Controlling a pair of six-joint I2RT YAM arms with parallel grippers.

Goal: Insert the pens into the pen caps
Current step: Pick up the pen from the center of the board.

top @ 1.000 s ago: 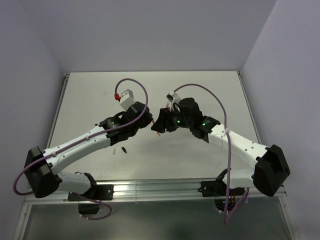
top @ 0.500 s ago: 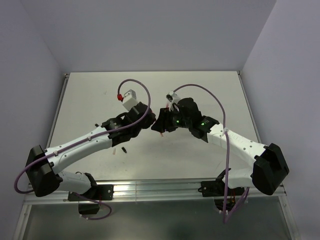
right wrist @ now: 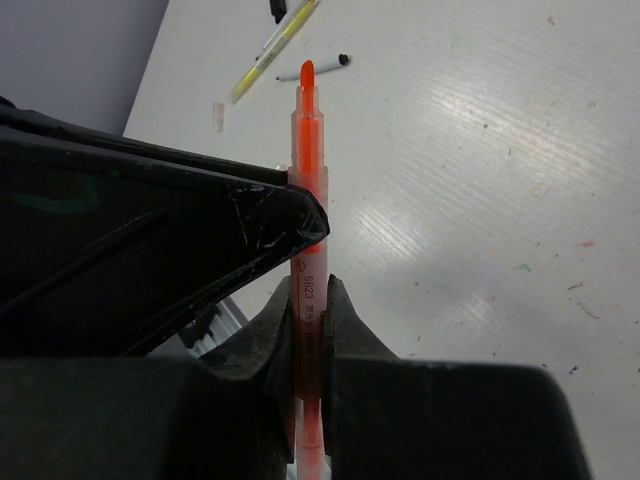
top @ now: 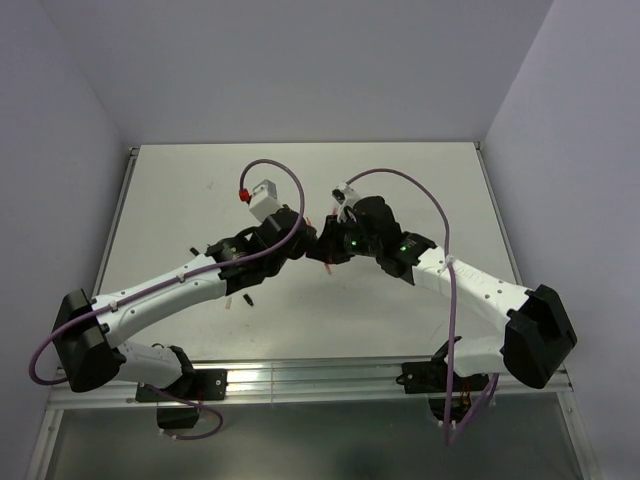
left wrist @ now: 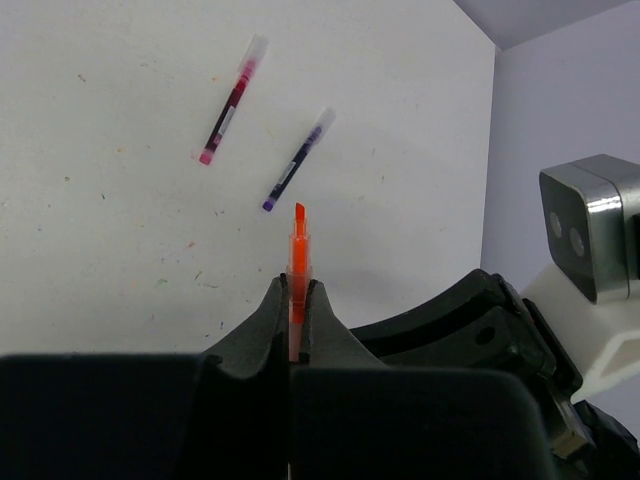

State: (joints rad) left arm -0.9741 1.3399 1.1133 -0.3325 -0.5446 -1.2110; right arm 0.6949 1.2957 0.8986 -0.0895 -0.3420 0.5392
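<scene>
An uncapped orange pen (right wrist: 306, 150) is held in the air over the middle of the table, gripped by both arms at once. My right gripper (right wrist: 310, 292) is shut on its labelled barrel. My left gripper (left wrist: 297, 286) is shut on the same orange pen (left wrist: 298, 245) nearer the tip, which pokes out past the jaws. In the top view the left gripper (top: 301, 246) and right gripper (top: 321, 246) meet nose to nose. A capped red pen (left wrist: 229, 100) and a capped purple pen (left wrist: 298, 160) lie on the table.
A yellow pen (right wrist: 274, 42), a white-black pen (right wrist: 318, 68), a clear cap (right wrist: 218, 115) and a black cap (right wrist: 278, 10) lie on the table. Two small caps, whitish (top: 230, 301) and black (top: 247, 298), lie beside the left forearm.
My right gripper has closed on the orange pen. The left arm has shifted right, bringing the two grippers together.
</scene>
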